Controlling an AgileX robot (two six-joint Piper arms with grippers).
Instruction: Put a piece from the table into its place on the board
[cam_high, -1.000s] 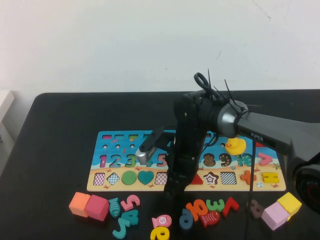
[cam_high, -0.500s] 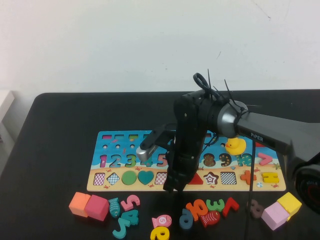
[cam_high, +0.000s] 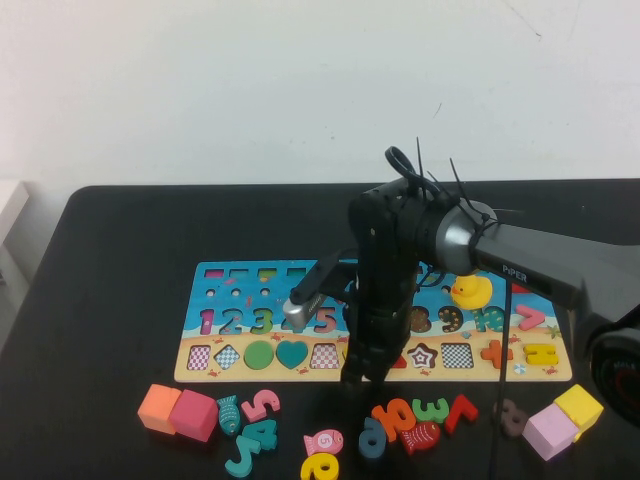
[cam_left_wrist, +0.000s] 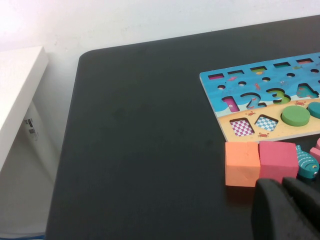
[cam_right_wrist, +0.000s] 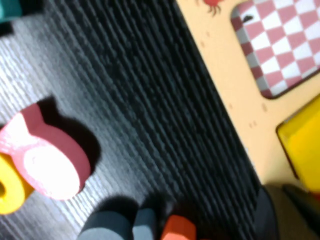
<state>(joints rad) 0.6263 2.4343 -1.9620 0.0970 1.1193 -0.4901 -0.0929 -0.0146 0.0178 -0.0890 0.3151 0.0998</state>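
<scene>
The puzzle board (cam_high: 215, 285) lies across the middle of the black table, with several pieces in place. My right gripper (cam_high: 360, 375) points down at the board's front edge, between the pink checkered slot (cam_high: 322, 356) and the red triangle (cam_high: 396, 359). In the right wrist view its fingers (cam_right_wrist: 280, 200) are shut and empty next to a yellow piece (cam_right_wrist: 302, 147), low over the board (cam_right_wrist: 225, 75) beside the checkered slot (cam_right_wrist: 280, 45). My left gripper (cam_left_wrist: 282, 187) is shut and empty, high over the table. It does not show in the high view.
Loose numbers and fish lie in front of the board, among them a pink fish (cam_high: 323, 441) and a red fish (cam_high: 421, 436). Orange (cam_high: 158, 407) and pink (cam_high: 194, 415) blocks sit front left, yellow (cam_high: 578, 405) and pink (cam_high: 549, 432) blocks front right. A rubber duck (cam_high: 470, 292) stands on the board.
My right gripper has moved right and slightly away from the table's front, from just off the board onto its front edge. The left arm has not moved.
</scene>
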